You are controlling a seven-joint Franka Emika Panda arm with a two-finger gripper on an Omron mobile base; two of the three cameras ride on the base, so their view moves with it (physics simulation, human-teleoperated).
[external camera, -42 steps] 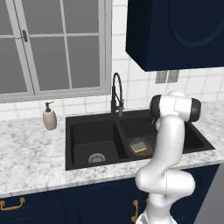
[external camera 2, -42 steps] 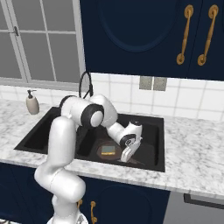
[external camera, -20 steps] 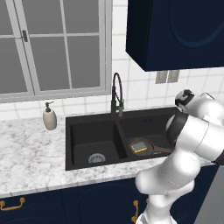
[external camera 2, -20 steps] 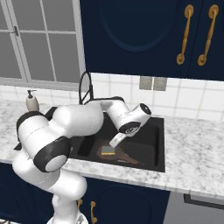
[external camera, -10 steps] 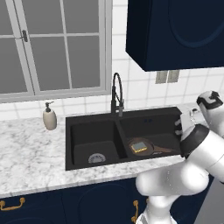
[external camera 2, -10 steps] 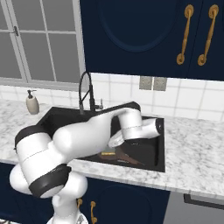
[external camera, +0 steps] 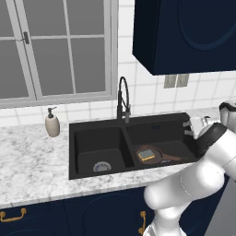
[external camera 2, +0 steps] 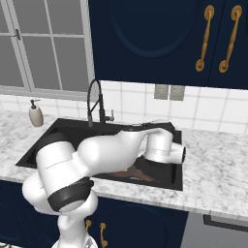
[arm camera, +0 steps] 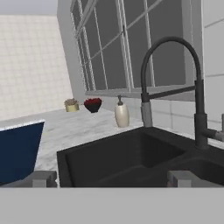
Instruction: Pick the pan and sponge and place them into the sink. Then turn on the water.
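The dark reddish-brown pan point(external camera: 160, 153) lies in the right basin of the black sink point(external camera: 94, 144), its handle pointing right. The yellow sponge point(external camera: 146, 154) rests on the pan's left part. My gripper point(external camera: 187, 129) hovers at the sink's right end, above the basin, open with nothing between its fingers. In the hand view the gripper point(arm camera: 111, 179) looks along the sink point(arm camera: 113, 157) toward the black faucet point(arm camera: 199, 109). In the right base view my arm covers most of the sink point(external camera 2: 60, 124); a bit of the pan point(external camera 2: 144, 174) shows under it.
The faucet point(external camera: 122, 97) stands behind the sink's divider. A beige soap dispenser point(external camera: 52, 123) sits on the marble counter to the left, below the window. Farther along the counter are a dark red bowl point(arm camera: 92, 105) and a small jar point(arm camera: 71, 105). Dark cabinets hang above.
My arm has swung right and the hand has risen out of the right basin to the sink's right end. Pan and sponge have stayed in the basin.
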